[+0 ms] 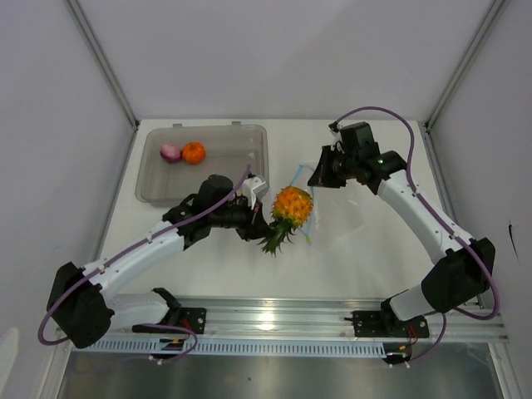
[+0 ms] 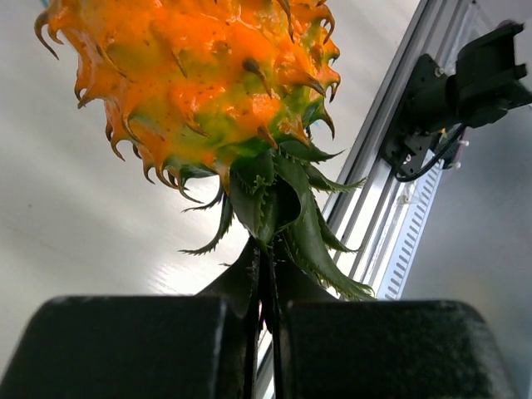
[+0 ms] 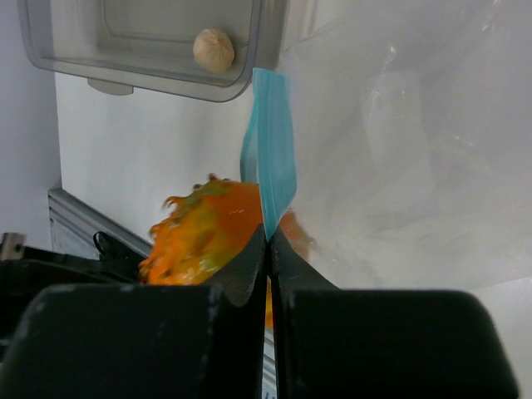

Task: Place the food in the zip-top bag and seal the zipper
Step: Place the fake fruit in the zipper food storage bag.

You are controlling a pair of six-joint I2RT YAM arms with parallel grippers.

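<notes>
Altogether, one each: pineapple (image 1: 292,204), orange (image 1: 193,152), onion (image 1: 170,152), bulb (image 3: 214,50), bag (image 3: 399,150).

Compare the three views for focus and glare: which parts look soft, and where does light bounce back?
Top external: evenly lit and sharp, with glare on the metal rail. Left wrist: the pineapple is crisp, the left pincer holding its leaves is soft. Right wrist: the pineapple is blurred, and the zip-top bag shows pale sheen.

My left arm (image 1: 133,258) and right arm (image 1: 420,212): white link shells, black joints, black bases. Purple cable (image 1: 378,109) loops along each. Fingers (image 2: 125,349) black, blocky. Green light (image 1: 380,160) on right wrist.
</notes>
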